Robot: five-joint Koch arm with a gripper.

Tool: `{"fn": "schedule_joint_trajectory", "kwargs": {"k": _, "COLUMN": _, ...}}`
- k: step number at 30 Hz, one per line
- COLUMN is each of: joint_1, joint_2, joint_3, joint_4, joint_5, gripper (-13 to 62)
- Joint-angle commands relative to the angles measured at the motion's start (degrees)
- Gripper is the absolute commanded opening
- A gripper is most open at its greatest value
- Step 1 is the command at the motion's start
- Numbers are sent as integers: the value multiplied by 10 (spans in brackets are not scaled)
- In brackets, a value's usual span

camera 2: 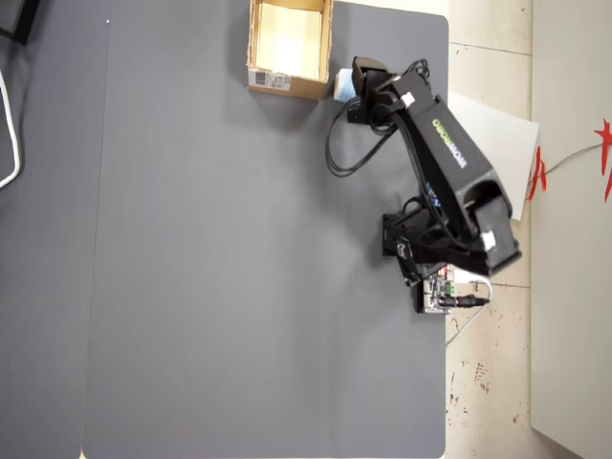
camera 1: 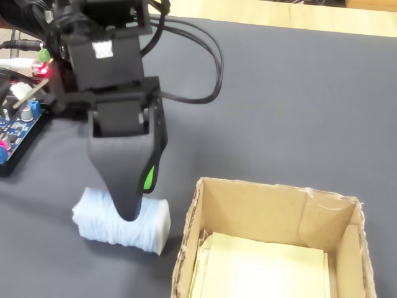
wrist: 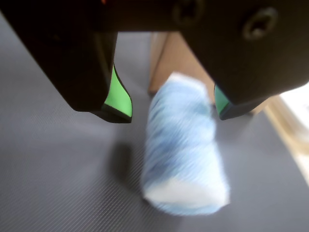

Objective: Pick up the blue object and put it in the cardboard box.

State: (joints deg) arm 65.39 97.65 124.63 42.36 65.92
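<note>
While the blue object (wrist: 183, 150) lies on the grey worktop (wrist: 58, 164) beside the cardboard box (camera 1: 273, 205), the fingers (wrist: 118, 99) hang spread wide above it, holding nothing.

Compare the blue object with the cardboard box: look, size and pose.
The blue object is pale blue-white and soft-looking; the cardboard box is tan, stiff and pale yellowish inside. The blue object is a rounded roll lying on its side; the cardboard box stands open-topped. The blue object is clearly smaller than the cardboard box. Both rest on the grey mat, side by side.

Dark grey mat (camera 2: 239, 268) covers the bench; pale speckled floor (camera 2: 488, 382) adjoins it at the overhead view's right.
</note>
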Motion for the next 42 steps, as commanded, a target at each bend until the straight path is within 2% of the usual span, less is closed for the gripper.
{"fn": "schedule_joint_trajectory", "kwargs": {"k": 1, "joint_1": 11, "joint_2": -5, "joint_3": -29, "joint_4": -18, "joint_5": -1, "gripper": 328}}
{"fn": "schedule_joint_trajectory", "kwargs": {"k": 10, "joint_1": 32, "joint_2": -74, "joint_3": -40, "joint_4": -60, "joint_5": 15, "gripper": 326}}
{"fn": "schedule_joint_trajectory", "kwargs": {"k": 15, "joint_1": 36, "joint_2": -99, "joint_3": -42, "joint_4": -90, "joint_5": 35, "gripper": 293}}
{"fn": "schedule_joint_trajectory", "kwargs": {"k": 22, "joint_1": 35, "joint_2": -109, "joint_3": -25, "joint_4": -206, "joint_5": 47, "gripper": 123}}
{"fn": "schedule_joint_trajectory", "kwargs": {"k": 28, "joint_1": 35, "joint_2": -95, "joint_3": -3, "joint_4": -270, "joint_5": 107, "gripper": 122}}
{"fn": "schedule_joint_trajectory", "kwargs": {"k": 42, "joint_1": 33, "joint_2": 38, "joint_3": 66, "joint_4": -420, "joint_5": 182, "gripper": 122}}
